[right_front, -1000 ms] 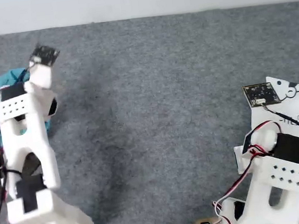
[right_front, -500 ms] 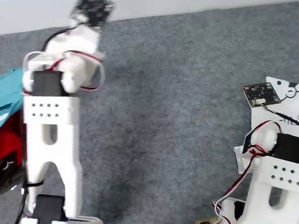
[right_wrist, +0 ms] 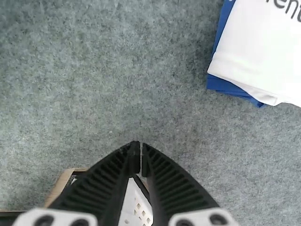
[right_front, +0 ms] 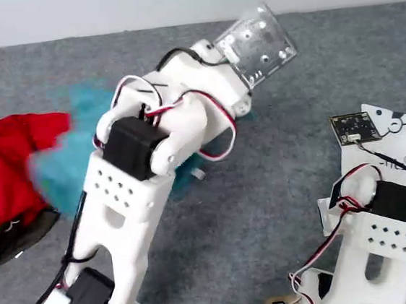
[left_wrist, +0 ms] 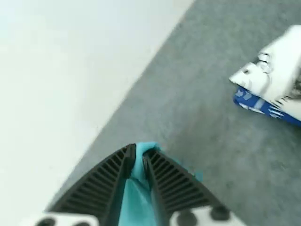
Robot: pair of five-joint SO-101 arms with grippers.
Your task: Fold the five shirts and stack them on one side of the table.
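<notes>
A teal shirt (left_wrist: 133, 200) is being pinched between the closed fingers of the left gripper (left_wrist: 139, 150), its cloth hanging back from the fingertips toward a red shirt (right_front: 5, 169). The right gripper (right_wrist: 137, 147) is being held shut on nothing, a folded white shirt (right_wrist: 263, 52) lying beyond its fingertips on a blue shirt (right_wrist: 230, 91).

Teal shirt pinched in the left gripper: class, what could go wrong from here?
1. The left gripper holds the teal fabric shirt by just a thin fold, so the cloth might slip free.
2. The shirt's loose end is right beside the crumpled red shirt and could drag it out of place.
</notes>
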